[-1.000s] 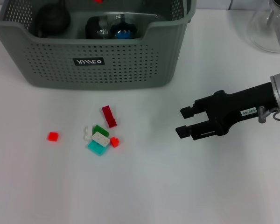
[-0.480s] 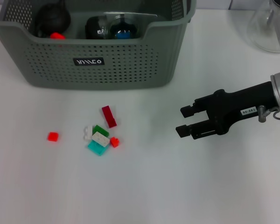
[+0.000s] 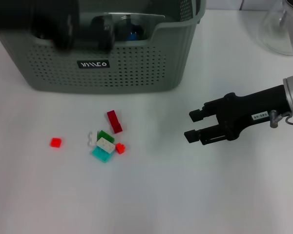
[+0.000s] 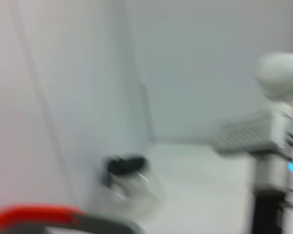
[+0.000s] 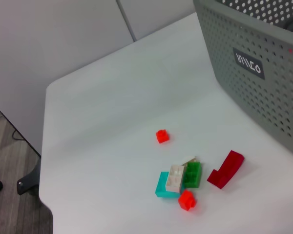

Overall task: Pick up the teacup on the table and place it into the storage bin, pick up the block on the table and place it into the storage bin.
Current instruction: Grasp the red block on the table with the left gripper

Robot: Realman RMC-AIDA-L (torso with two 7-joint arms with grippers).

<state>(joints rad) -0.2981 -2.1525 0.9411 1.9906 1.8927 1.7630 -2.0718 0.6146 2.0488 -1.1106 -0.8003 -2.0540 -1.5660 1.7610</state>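
— What lies nearest on the white surface (image 3: 151, 195)?

— A small cluster of blocks: a teal block (image 3: 102, 154) with a white block (image 3: 106, 145) resting on it, a green block (image 3: 105, 136) touching behind, and a small red block (image 3: 119, 148) just beside them. A dark red block (image 3: 114, 121) lies a little farther back, apart from the cluster. Another small red block (image 3: 55, 142) sits alone, well off to the left.

— And the right gripper (image 3: 194, 126)?

— It hovers over the surface to the right of the blocks, well apart from them, its black fingers (image 3: 196, 116) spread with a clear gap and holding nothing.

— Where is the storage bin (image 3: 127, 63)?

— Behind the blocks, its perforated front wall and dark logo label (image 3: 93, 64) facing forward. Inside, a dark object with a blue part (image 3: 132, 33) shows over the dipped rim.

— The left gripper (image 3: 63, 24)?

— A dark, smeared shape crosses the bin's near-left rim; that is probably it, and whether the fingers are spread or closed I cannot tell.

— Anything beyond?

— A clear glass vessel (image 3: 281, 27) at the far right corner.
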